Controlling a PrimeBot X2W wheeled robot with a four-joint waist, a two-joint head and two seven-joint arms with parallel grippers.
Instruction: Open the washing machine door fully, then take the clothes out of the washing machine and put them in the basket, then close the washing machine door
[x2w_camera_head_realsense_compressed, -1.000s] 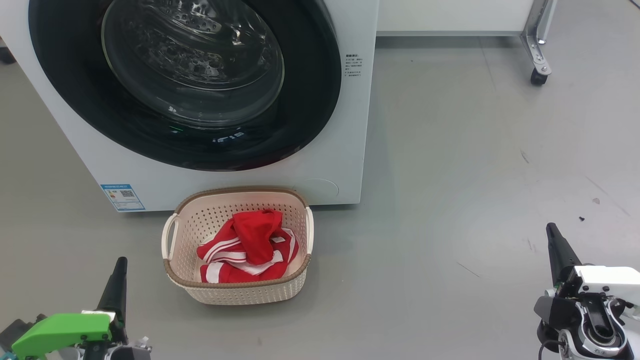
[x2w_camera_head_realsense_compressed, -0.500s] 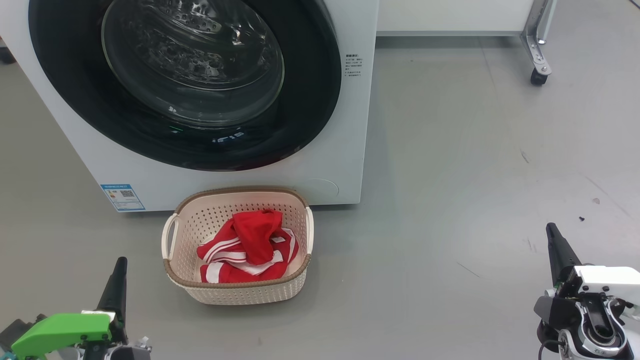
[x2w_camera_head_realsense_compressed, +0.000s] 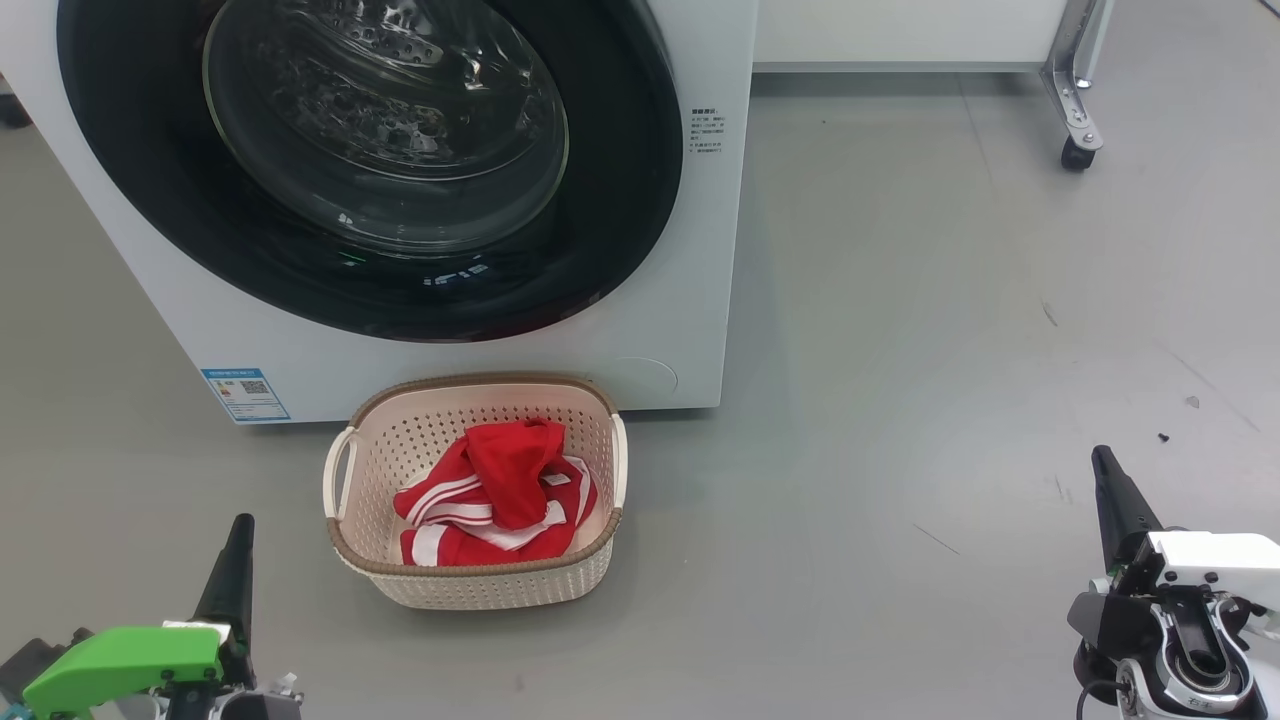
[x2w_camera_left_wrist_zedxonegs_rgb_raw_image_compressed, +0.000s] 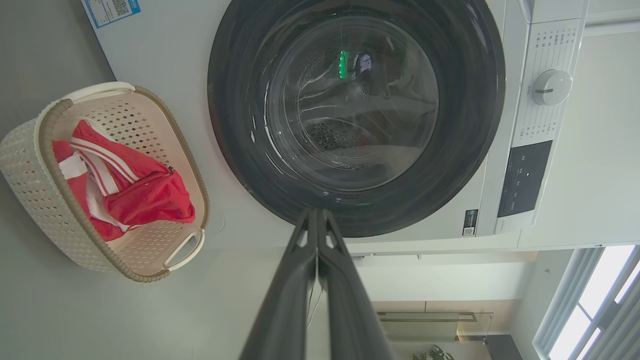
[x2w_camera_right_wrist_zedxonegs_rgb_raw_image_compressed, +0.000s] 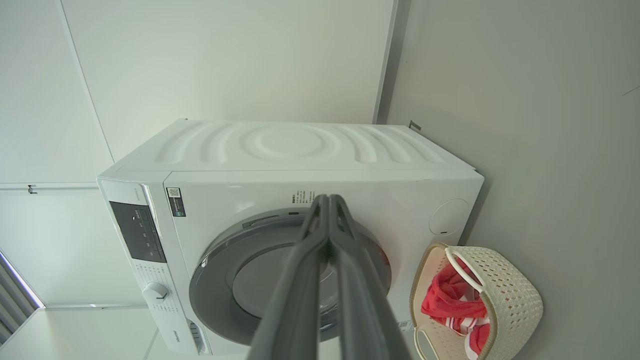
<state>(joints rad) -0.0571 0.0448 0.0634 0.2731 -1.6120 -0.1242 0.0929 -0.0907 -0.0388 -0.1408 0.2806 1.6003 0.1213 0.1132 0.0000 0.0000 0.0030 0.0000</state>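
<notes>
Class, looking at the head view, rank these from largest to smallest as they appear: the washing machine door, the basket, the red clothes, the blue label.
1. washing machine door, largest even though cropped at the top
2. basket
3. clothes, lying inside the basket
4. blue label

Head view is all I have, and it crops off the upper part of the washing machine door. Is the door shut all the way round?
Observer: Yes. In the left wrist view most of the washing machine door shows, its black rim lying flat against the front of the washing machine with no gap at any edge in view.
Operator: From here I see each arm's fingers only side-on. Are they holding anything?
Observer: No. The wrist views show the left gripper and the right gripper each with their fingers pressed together and nothing between them.
</notes>
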